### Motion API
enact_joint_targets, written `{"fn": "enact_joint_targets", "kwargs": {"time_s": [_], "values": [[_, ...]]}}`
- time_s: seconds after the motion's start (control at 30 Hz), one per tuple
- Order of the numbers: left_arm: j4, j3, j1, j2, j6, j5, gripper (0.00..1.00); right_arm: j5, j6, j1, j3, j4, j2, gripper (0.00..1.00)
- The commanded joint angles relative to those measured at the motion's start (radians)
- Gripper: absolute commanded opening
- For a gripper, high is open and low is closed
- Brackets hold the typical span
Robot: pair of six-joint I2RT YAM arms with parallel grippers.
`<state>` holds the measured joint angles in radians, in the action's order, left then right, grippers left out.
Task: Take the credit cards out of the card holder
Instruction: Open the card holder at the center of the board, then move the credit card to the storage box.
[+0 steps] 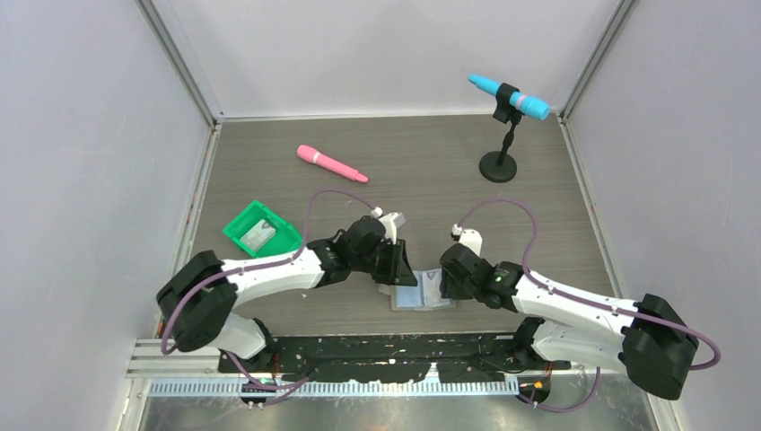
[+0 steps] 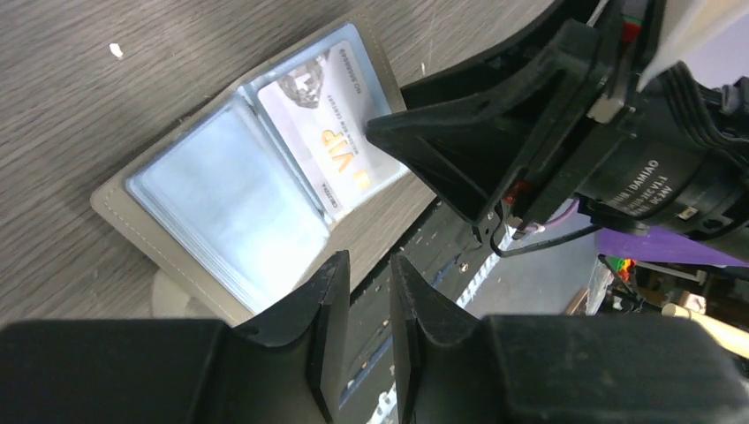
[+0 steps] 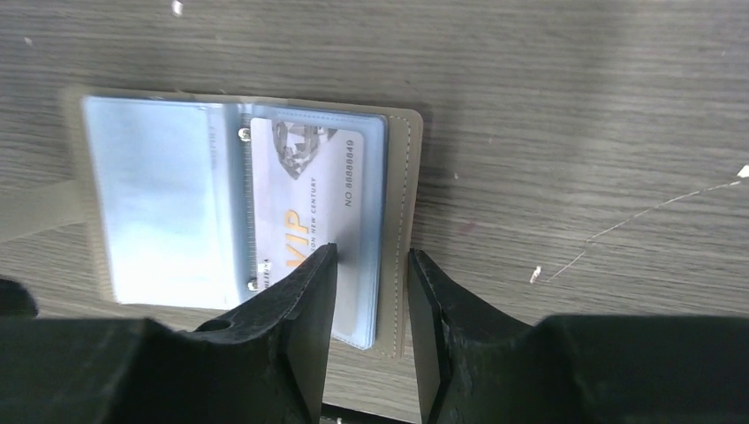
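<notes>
- right gripper (image 3: 366,261), nearest the lens, had its fingers partly apart with nothing clamped. they straddled the right edge of the right-hand pocket of the card holder (image 3: 150,203).
- vip credit card (image 3: 305,190) sat in that pocket, toward 11 o'clock from the fingertips, long axis running 12 to 6.
- left gripper (image 2: 369,265) was barely parted and empty, the holder off at its 10 o'clock. the right arm looked nearer the card.

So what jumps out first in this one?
The open card holder lies at the table's near edge, a VIP card showing in one pocket. The right gripper hangs over that pocket's edge, jaws apart. Farther back, a blue microphone sits on a stand at the right, and a pink microphone lies flat.
</notes>
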<state>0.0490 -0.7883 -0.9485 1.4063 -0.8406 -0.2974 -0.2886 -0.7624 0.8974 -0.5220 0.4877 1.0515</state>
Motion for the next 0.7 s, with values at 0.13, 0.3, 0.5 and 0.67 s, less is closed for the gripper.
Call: {"fn": "enact_joint_targets", "kwargs": {"time_s": [0.13, 0.3, 0.5, 0.67], "values": [[-0.293, 0.029, 0.002, 0.170, -0.072, -0.066, 0.25, 0.080, -0.030, -0.046, 0.141, -0.140, -0.089, 0.38], [-0.291, 0.028, 0.002, 0.211, -0.050, -0.025, 0.25, 0.104, -0.044, -0.051, 0.178, -0.181, -0.103, 0.35], [-0.291, 0.024, 0.002, 0.257, -0.036, -0.001, 0.25, 0.121, -0.058, -0.052, 0.201, -0.216, -0.108, 0.32], [-0.306, 0.035, 0.002, 0.287, -0.027, 0.017, 0.25, 0.125, -0.068, -0.056, 0.217, -0.229, -0.113, 0.30]]}}
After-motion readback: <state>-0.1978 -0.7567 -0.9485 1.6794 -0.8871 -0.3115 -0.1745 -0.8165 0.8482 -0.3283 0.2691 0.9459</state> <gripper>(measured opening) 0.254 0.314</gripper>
